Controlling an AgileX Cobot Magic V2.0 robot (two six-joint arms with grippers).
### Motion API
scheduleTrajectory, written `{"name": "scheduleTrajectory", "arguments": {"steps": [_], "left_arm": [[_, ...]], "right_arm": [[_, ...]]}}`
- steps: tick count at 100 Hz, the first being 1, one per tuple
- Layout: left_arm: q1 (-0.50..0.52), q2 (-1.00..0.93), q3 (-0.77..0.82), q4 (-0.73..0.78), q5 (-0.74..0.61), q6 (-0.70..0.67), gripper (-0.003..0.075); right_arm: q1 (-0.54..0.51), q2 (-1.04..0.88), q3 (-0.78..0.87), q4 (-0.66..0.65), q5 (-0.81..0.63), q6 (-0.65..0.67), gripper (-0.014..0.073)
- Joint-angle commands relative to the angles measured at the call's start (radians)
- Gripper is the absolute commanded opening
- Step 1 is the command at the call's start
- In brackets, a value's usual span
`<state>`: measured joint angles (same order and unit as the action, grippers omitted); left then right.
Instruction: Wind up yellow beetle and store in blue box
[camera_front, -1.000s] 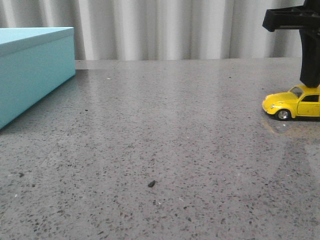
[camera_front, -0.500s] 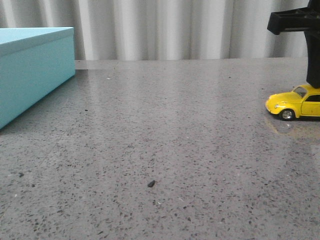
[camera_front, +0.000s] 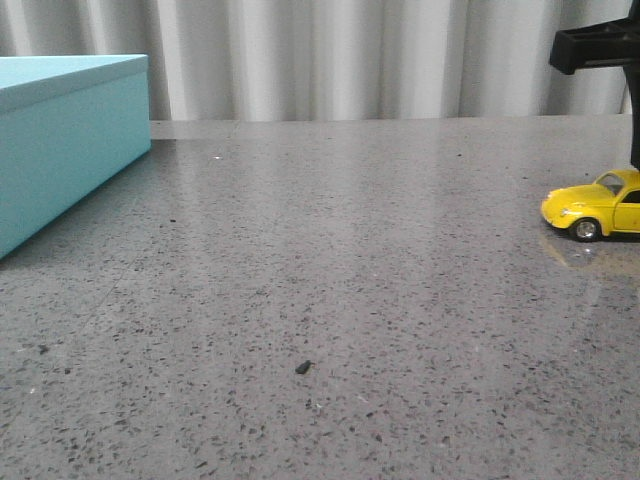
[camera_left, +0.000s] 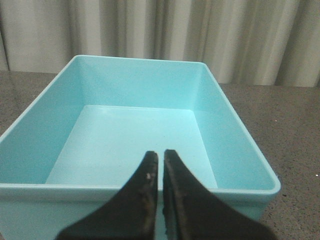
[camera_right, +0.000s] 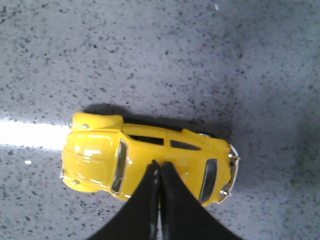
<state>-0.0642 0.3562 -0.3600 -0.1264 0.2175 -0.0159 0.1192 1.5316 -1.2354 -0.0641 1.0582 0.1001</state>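
Observation:
The yellow beetle (camera_front: 598, 208) stands on its wheels at the far right of the grey table, nose to the left, its rear cut off by the frame edge. In the right wrist view my right gripper (camera_right: 159, 165) is shut, its joined tips resting on the roof of the beetle (camera_right: 100, 160). Only part of the right arm (camera_front: 596, 46) shows in the front view. The blue box (camera_front: 70, 140) stands at the far left. In the left wrist view the box (camera_left: 222, 125) is open and empty. My left gripper (camera_left: 161, 154) is shut and empty above its near rim.
A small dark speck (camera_front: 302, 368) lies on the speckled grey table (camera_front: 330, 250). A pale pleated curtain (camera_front: 330, 55) hangs behind the table's far edge.
The beetle and my right gripper on its roof have moved together to the right across the table. The blue box has not moved.

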Motion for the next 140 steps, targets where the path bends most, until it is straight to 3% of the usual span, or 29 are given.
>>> {"name": "scheduleTrajectory", "arguments": {"steps": [1, 107, 140], "left_arm": [[-0.001, 0.016, -0.036, -0.008, -0.08, 0.003, -0.0021], [-0.001, 0.016, -0.036, -0.008, -0.08, 0.003, -0.0021], [-0.001, 0.016, -0.036, -0.008, -0.08, 0.003, -0.0021]], "right_arm": [[-0.028, -0.014, -0.014, -0.027, -0.006, 0.003, -0.0061], [-0.163, -0.023, -0.016, -0.127, 0.012, 0.003, -0.0061], [-0.16, -0.23, -0.102, 0.056, -0.015, -0.004, -0.0061]]}}
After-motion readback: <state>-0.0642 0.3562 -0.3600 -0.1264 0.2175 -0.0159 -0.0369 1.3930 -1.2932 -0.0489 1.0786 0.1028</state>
